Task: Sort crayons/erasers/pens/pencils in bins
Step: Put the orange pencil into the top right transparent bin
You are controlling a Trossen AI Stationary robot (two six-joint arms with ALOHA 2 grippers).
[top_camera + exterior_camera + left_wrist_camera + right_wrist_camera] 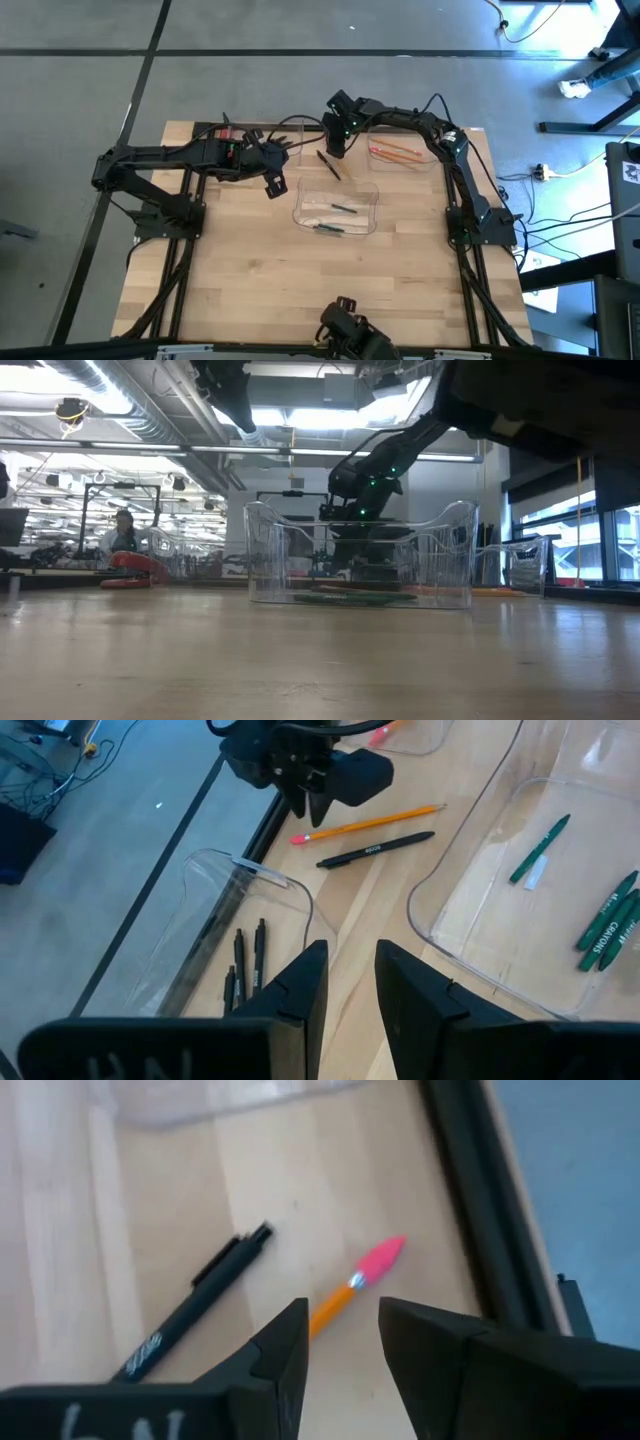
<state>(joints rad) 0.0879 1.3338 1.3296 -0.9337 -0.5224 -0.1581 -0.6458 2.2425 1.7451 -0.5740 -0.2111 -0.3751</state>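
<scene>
High view: right gripper (336,150) hovers at far table centre over loose pencil and pen (330,166); left gripper (275,187) waits left of near bin (372,190), which holds crayons.
Left wrist: fingers slightly apart, empty; pens (245,963) binned; crayon (603,924) reads "CRAYONS".
Right wrist: fingers apart, empty, straddling pencil (352,1285), likely next pick.

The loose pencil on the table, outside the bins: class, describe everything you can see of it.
The long thin orange pencil with a pinkish-red eraser end has a silvery band joining eraser to shaft. It lies flat on the pale wooden table, outside the clear plastic bins, close beside a slim black pen, roughly parallel to it. The right gripper hovers open directly over its eraser end, not gripping it.
</scene>
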